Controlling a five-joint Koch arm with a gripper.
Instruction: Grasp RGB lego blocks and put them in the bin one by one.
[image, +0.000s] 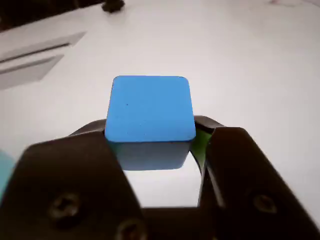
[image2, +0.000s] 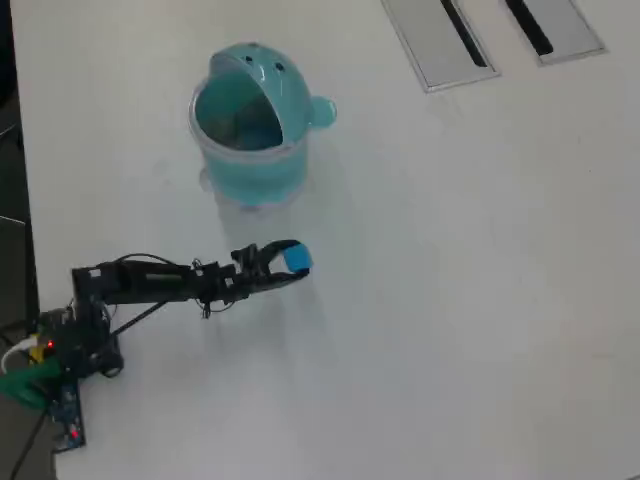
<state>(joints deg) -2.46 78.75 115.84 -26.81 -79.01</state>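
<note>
Your gripper (image: 150, 145) is clamped on the blue block (image: 150, 107), one black jaw on each side of it in the wrist view. From overhead, the block (image2: 297, 259) sits at the arm's right tip, held near the bin (image2: 250, 120), which stands farther up the white tabletop (image2: 450, 300). Two grey slotted panels (image2: 440, 40) lie at the far right. You can read no writing or brand anywhere.

The arm (image2: 160, 283) stretches low across the table, reaching rightward in the overhead view from its base at the left edge. Its gripper (image: 150, 145) has both black jaws clamped against the blue block (image: 150, 107), one on either side.
</note>
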